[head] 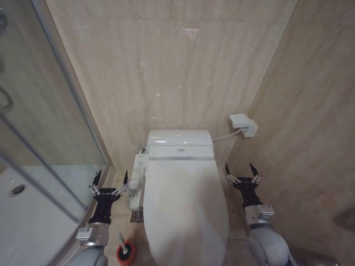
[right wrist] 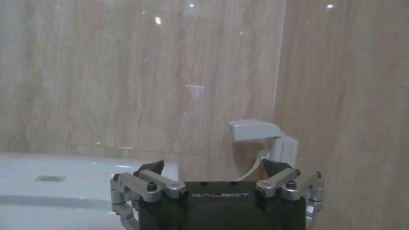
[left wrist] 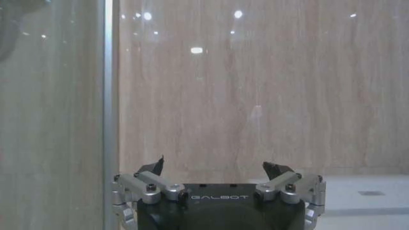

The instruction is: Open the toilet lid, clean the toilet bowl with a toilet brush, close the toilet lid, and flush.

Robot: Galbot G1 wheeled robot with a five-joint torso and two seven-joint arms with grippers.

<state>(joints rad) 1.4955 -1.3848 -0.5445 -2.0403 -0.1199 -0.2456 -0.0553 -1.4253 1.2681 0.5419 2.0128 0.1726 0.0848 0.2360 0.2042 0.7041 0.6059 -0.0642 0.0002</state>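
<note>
Both arms are cut off low: left gripper (head: 110, 182) and right gripper (head: 242, 173) are held spread beside the shut lid (head: 186, 208); brush (head: 125, 250) partly hidden in its holder.

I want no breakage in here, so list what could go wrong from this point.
1. The lid is still shut and glossy; the open left hand or right hand could slip off its edge.
2. The control panel sits right beside the left hand and could get knocked.
3. The brush stands on the floor close to the left arm, so lowering that arm might tip it over.
</note>
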